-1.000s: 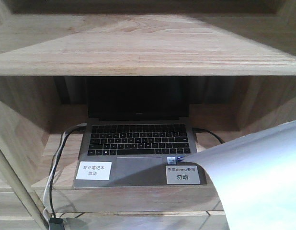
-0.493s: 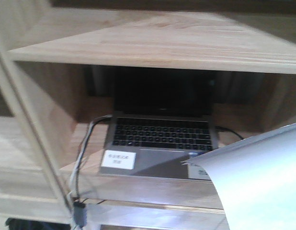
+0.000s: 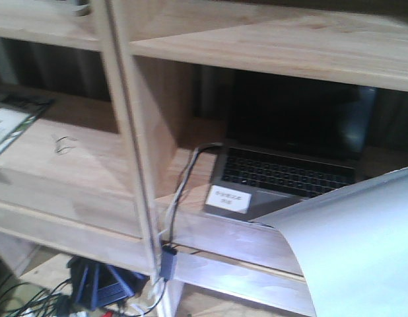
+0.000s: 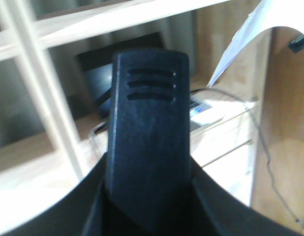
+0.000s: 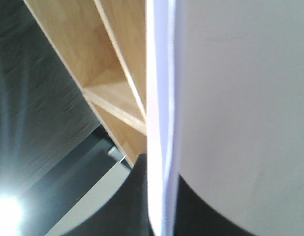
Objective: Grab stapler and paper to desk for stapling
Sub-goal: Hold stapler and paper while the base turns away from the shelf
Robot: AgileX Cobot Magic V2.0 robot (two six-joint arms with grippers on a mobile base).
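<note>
The small black stapler [image 4: 148, 123] is clenched in the left claw [image 4: 148, 216], long axis toward 12 o'clock; the thin white paper sheet [image 5: 230, 98] is pinched by the right claw [image 5: 159, 211]

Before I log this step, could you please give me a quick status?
Left tool shut on stapler. Right tool shut on paper, sheet bowed. Desk not in view; shelf unit and laptop ahead.

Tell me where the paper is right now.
In the front-facing view the paper arches across the lower right, in front of the laptop sitting in the wooden shelf. It also fills most of the right wrist view.
</note>
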